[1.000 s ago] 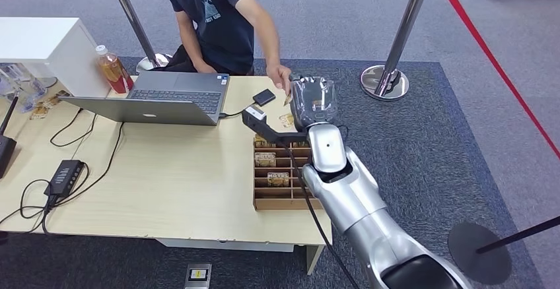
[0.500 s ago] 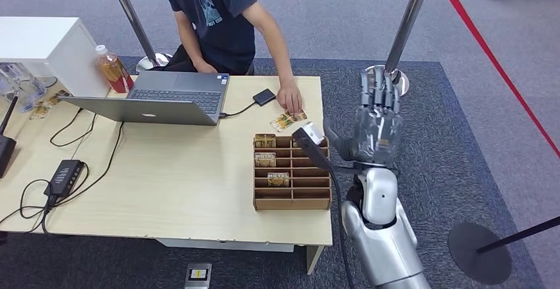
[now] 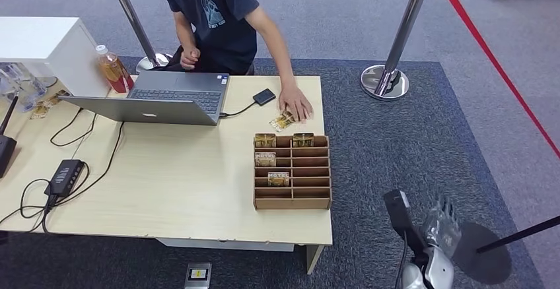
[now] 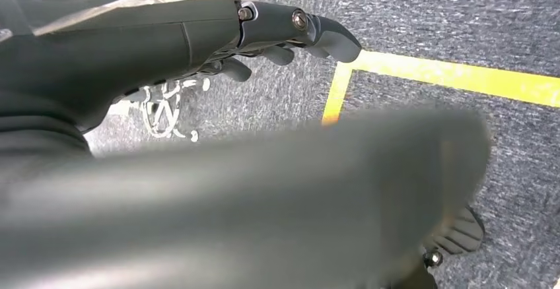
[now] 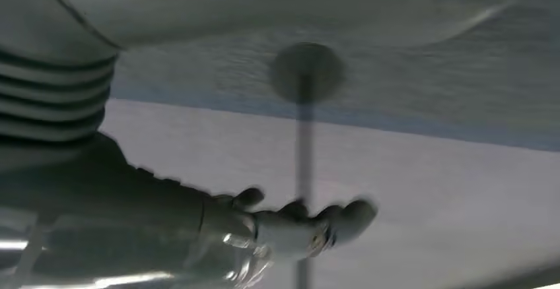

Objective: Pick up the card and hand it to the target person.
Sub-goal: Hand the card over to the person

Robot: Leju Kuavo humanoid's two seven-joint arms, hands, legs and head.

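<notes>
A yellow patterned card lies on the table's far right part, partly under the hand of a person in a dark T-shirt who sits behind the table. My right hand hangs low beside the table's near right corner, over the carpet, fingers apart and holding nothing. In the right wrist view the blurred fingers stretch out bare. In the left wrist view my left hand's fingers reach out over grey carpet with nothing in them.
A wooden slotted card box with a few cards stands at the table's right. An open laptop, a bottle, cables and an adapter lie to the left. Stanchions and a red rope stand on the right.
My right arm has drawn back from over the card box and dropped low to the right of the table. The person has laid the card on the table and keeps a hand on it.
</notes>
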